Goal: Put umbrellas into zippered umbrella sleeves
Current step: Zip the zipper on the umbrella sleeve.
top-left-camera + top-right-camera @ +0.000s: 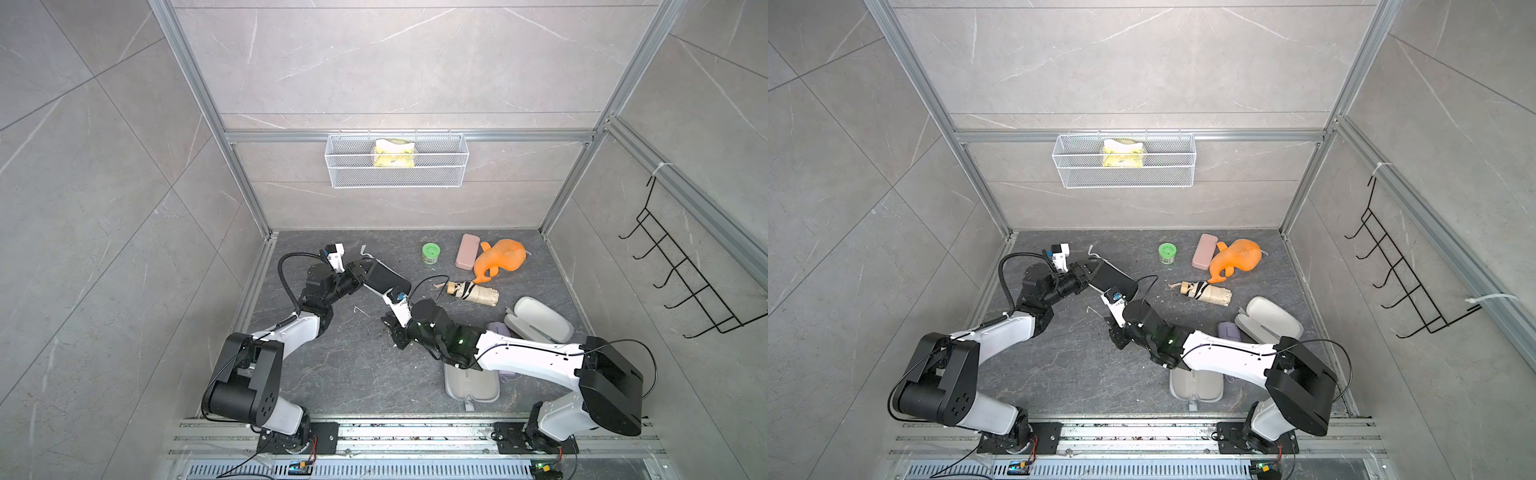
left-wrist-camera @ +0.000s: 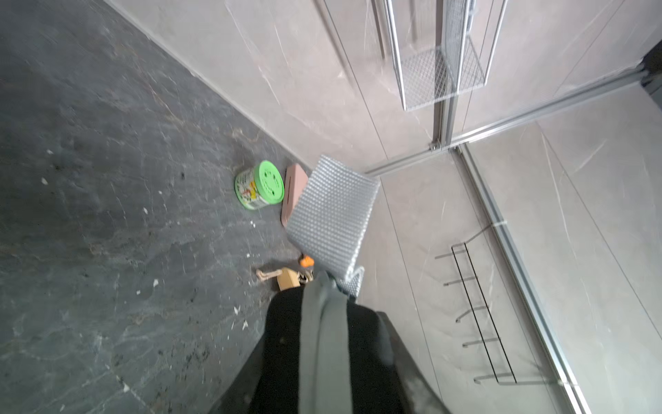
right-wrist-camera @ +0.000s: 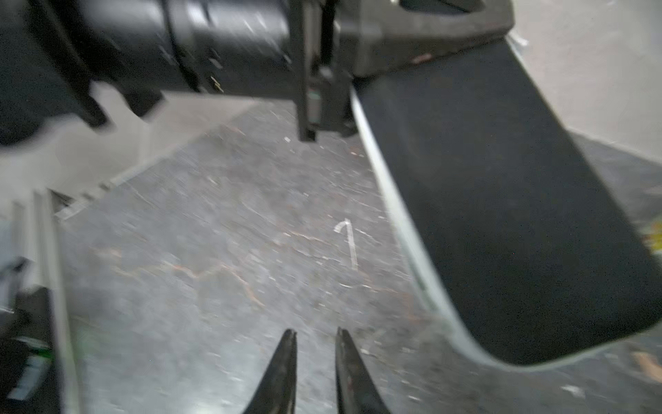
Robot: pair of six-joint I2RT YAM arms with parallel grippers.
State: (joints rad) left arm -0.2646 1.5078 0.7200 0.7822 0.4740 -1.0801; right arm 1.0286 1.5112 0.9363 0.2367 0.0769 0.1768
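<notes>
My left gripper [image 1: 360, 275] is shut on one end of the black zippered sleeve [image 1: 388, 279], holding it tilted off the floor at the back left. In the left wrist view the black sleeve [image 2: 361, 344] fills the space between the jaws, with a pale grid-textured flap [image 2: 333, 215] beyond it. My right gripper [image 3: 315, 333] hovers well above bare floor beside the black sleeve [image 3: 519, 215], slightly open and empty. A beige umbrella [image 1: 473, 293] with a wooden handle lies mid-floor. A cream sleeve [image 1: 540, 318] lies open at the right. Another open sleeve [image 1: 471, 386] lies under my right arm. A lilac piece [image 1: 498, 330] peeks out beside that arm.
A green-lidded jar [image 1: 431, 252], a pink oblong case [image 1: 467, 251] and an orange plush toy [image 1: 500, 259] sit along the back. A wire basket [image 1: 397, 160] hangs on the back wall and a black hook rack [image 1: 685, 282] on the right wall.
</notes>
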